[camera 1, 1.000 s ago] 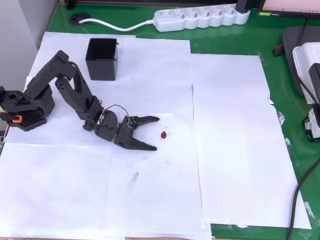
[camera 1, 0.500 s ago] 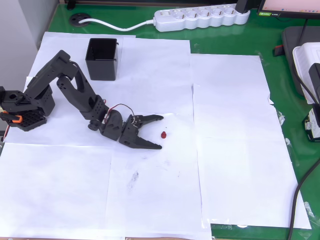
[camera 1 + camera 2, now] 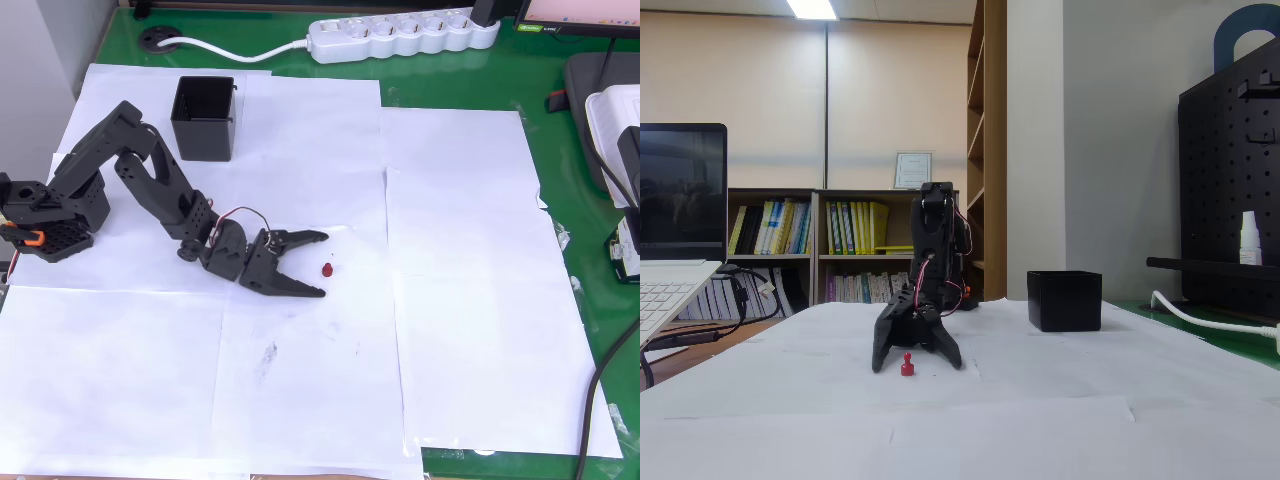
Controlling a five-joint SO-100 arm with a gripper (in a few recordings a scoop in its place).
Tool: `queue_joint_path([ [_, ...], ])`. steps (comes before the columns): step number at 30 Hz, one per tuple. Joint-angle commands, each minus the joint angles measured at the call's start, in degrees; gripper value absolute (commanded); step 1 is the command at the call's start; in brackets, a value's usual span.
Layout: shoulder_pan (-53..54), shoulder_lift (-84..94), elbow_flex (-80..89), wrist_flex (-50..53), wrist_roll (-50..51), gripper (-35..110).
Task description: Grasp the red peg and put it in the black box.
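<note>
We see the tool (image 3: 323, 265) low over the white paper sheets (image 3: 460, 300) with its two dark fingers (image 3: 300, 290) spread wide, holding nothing; in the overhead view one tip points right near the upper side and the other lies lower. The red peg (image 3: 328, 269) stands on the paper just beside the tips, at the mouth of the gap between them and not touched by either. In the fixed view the tool (image 3: 917, 364) faces us, its fingers reaching down to the paper on either side, and the red peg (image 3: 907, 365) stands upright in front of them, between the tips. Behind the tool the black arm (image 3: 140, 180) folds back to its base at the left of the overhead view. The black box (image 3: 204, 117) sits well apart from the peg, beyond the arm toward the top of that view, upright and open; in the fixed view the black box (image 3: 1065, 300) stands to the right of the arm. A white power strip (image 3: 400, 35) lies on the green worktop (image 3: 560, 180) beyond the paper.
</note>
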Motion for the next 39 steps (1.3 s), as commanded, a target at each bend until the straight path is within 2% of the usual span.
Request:
queue_joint_path([
  [1, -1.1, 0.9, 1.0, -0.4, 0.8, 43],
  [18, -2.4, 1.3, 1.1, -0.8, 0.4, 43],
  [20, -2.4, 1.5, 1.2, -0.8, 0.0, 32],
  [23, -2.5, 1.5, 1.2, -0.8, 0.4, 5],
  [24, -2.5, 1.5, 1.2, -0.8, 0.5, 0],
  [39, -2.2, 2.2, 2.4, -0.5, -0.4, 0],
])
